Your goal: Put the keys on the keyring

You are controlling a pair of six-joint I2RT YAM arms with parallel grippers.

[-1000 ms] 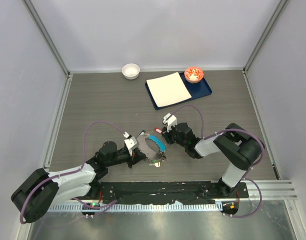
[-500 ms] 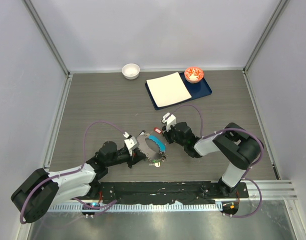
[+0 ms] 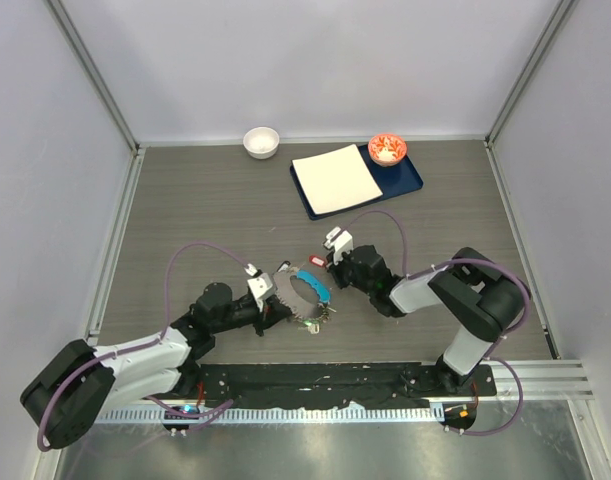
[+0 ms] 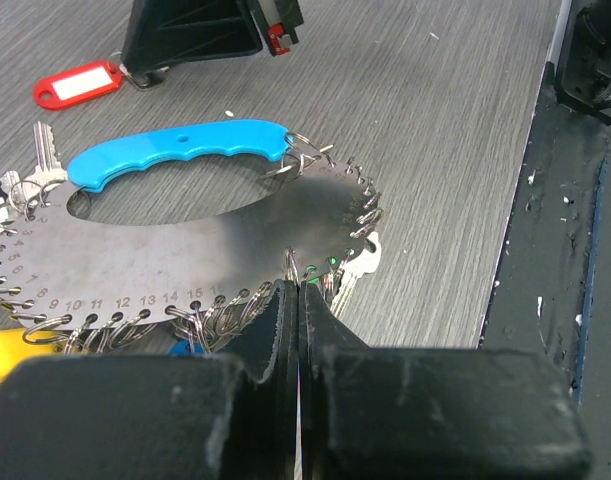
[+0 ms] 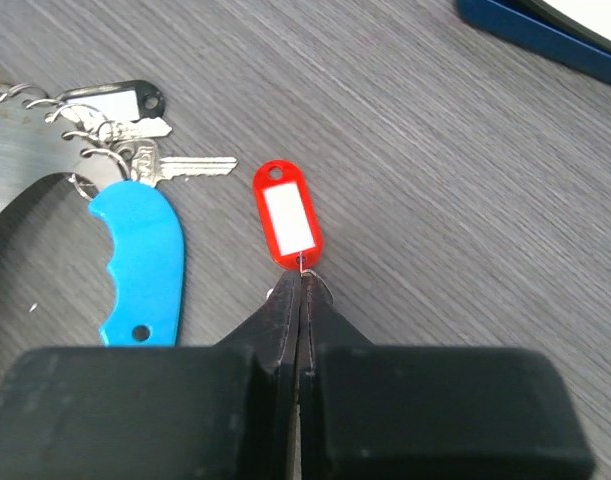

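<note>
The keyring is a flat grey metal plate with numbered holes, small wire loops round its rim and a light blue handle. It lies on the table between the arms. Several keys hang from it: a silver key, a black-tagged one and a yellow tag. My left gripper is shut on the plate's near rim. My right gripper is shut on the wire loop of a red key tag, which lies just behind the blue handle. Its key is hidden.
A dark blue tray with a white square plate and a red-rimmed bowl stands at the back right. A white bowl stands at the back wall. The black base rail runs along the table's near edge.
</note>
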